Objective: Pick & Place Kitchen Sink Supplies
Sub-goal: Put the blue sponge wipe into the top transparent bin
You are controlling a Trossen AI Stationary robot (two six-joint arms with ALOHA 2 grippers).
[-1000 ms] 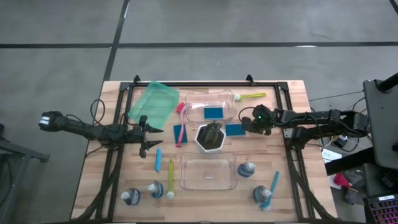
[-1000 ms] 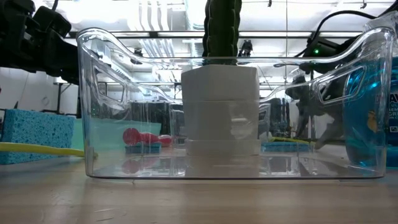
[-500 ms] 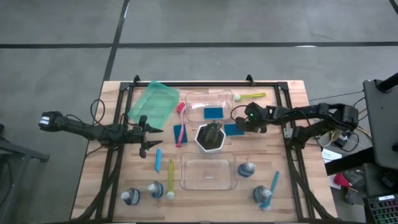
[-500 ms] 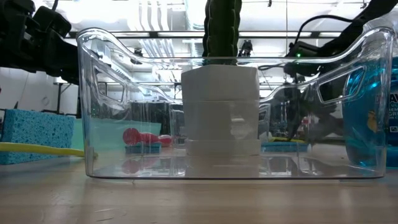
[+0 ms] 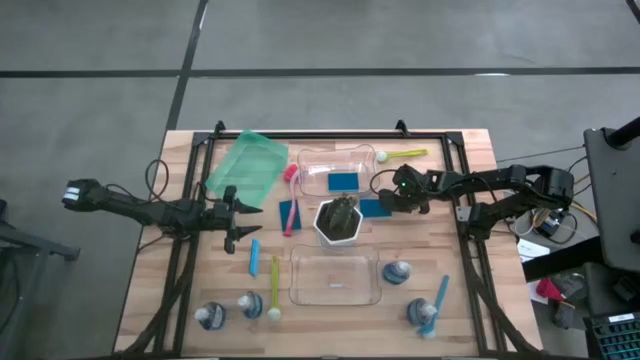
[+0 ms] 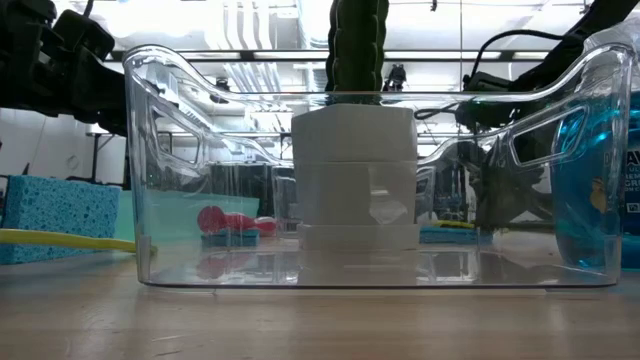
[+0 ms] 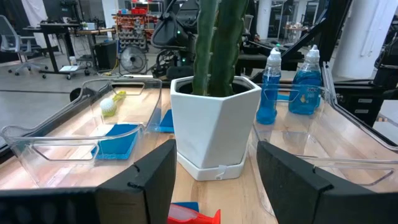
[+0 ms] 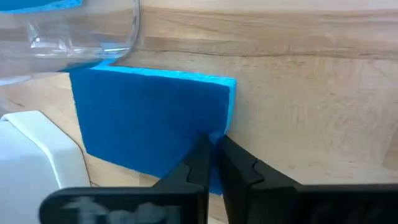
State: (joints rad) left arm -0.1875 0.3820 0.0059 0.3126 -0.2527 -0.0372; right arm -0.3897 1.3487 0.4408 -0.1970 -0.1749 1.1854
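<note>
**Right gripper pinches the edge of a sponge**

High view: at centre right of the frame, the right gripper [image 5: 385, 197] sits over the blue sponge [image 5: 376, 209] that lies just right of the white pot [image 5: 339, 222]. A second sponge lies in the upper bin [image 5: 312, 160], a third left of the pot. The left gripper [image 5: 232, 212] waits at centre left, fingers spread, holding nothing.

Low view: through the near bin [image 6: 150, 250], the right arm shows dark at right, down at the table behind the pot; the grip itself cannot be made out.

Left wrist view: the spread fingers [image 7: 152, 180] frame the pot, with bottles behind.

Right wrist view: the fingertips [image 8: 200, 163] are pressed nearly together on the sponge's [image 8: 149, 118] near edge, close to its corner. The sponge lies flat on the wood, beside the pot's base.

The step in hand looks like the grasp. Next comes a lift, probably toward a bin; the pinch is thin and near a corner, so the sponge may droop or slip.
</note>
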